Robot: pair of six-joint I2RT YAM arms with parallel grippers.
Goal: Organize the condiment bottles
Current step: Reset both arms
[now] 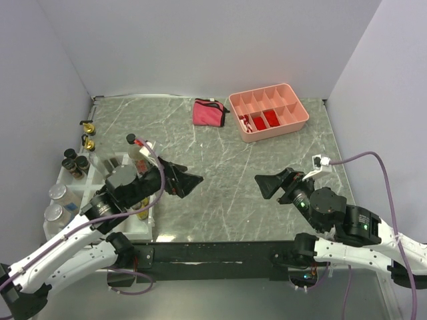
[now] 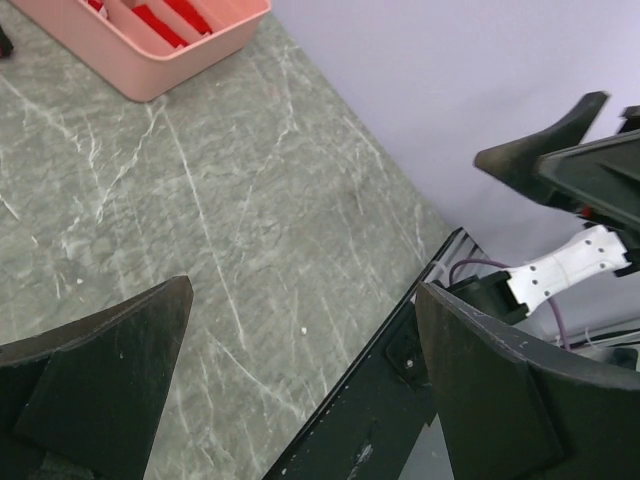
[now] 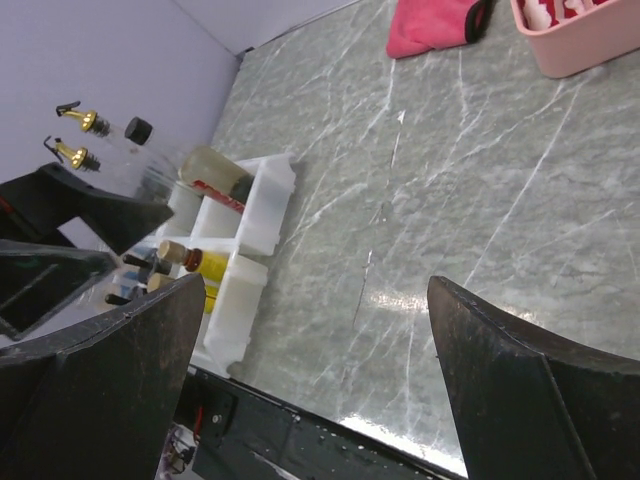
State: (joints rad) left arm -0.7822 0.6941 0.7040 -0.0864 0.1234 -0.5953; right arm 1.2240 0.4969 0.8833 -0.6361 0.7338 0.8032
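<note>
The bottles (image 1: 81, 162) are all at the left side of the table (image 1: 220, 153). Most of them stand in or around a white rack (image 3: 262, 215), and two gold-topped bottles (image 1: 88, 141) stand just beyond it, further from the arms. The left pincer (image 1: 190, 180) is wide open and holds nothing. It points to the right, toward the middle of the table, so the bottles are behind it, close beside its own wrist. The right pincer (image 1: 267, 185) is also wide open and empty; it faces the left one and is well apart from the rack. I think the left arm is the nearer one, but it would have to turn back first. The bottles stand upright, so a grip from the side looks natural. The right wrist view shows the rack with a yellow bottle (image 3: 205, 263) in it. The left wrist view shows no bottle at all, only table, a corner of the tray (image 2: 150, 70) and the other pincer.
</note>
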